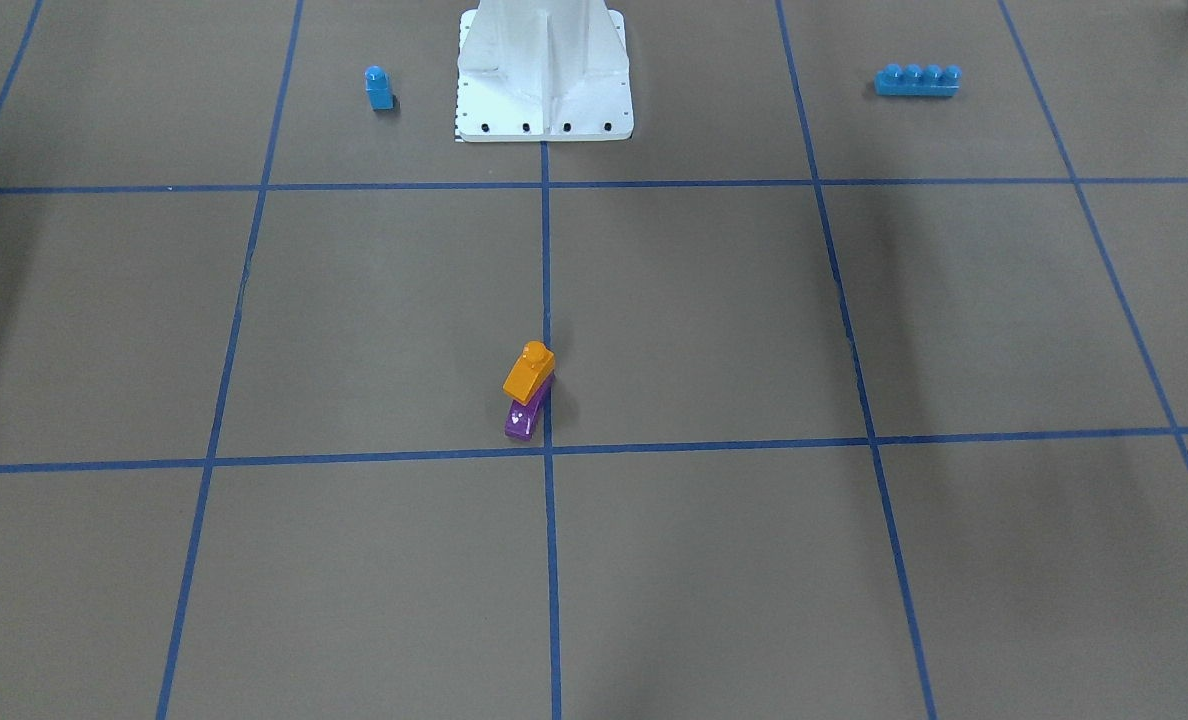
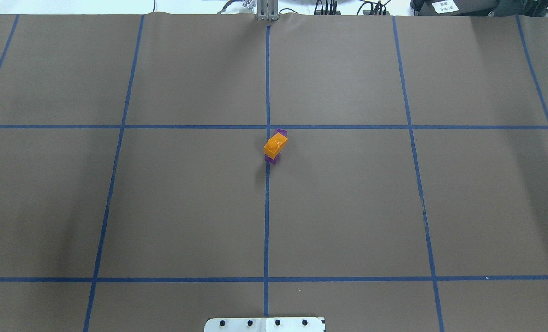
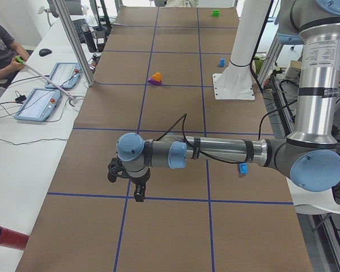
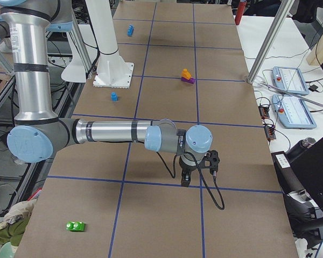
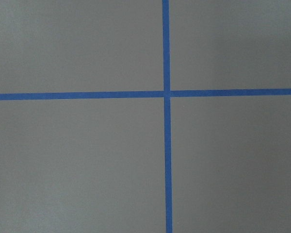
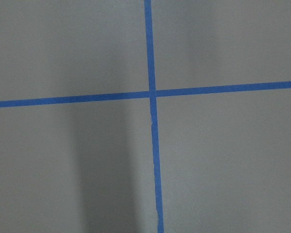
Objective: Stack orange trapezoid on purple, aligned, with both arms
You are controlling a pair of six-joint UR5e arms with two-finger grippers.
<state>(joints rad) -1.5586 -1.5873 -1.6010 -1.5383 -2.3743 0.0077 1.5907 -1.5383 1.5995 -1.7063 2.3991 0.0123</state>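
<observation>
Orange (image 1: 528,372): atop purple (image 1: 522,420).
Left fingers (image 3: 138,192): well apart from purple; open or closed, cannot tell.
Right fingers (image 4: 185,177): well apart from purple; cannot tell either.

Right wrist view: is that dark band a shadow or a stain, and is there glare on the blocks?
Right wrist view: soft-edged shadow crossing the tape, likely no stain. Front-facing view: small white glints on the purple. Overhead view: mild sheen on the orange trapezoid.

Most of purple (image 2: 271,159) hidden under orange trapezoid (image 2: 275,145); pedestal (image 1: 544,70) cropped at edge; left gripper (image 3: 127,184), right gripper (image 4: 200,171): jaws open or closed, cannot tell.
</observation>
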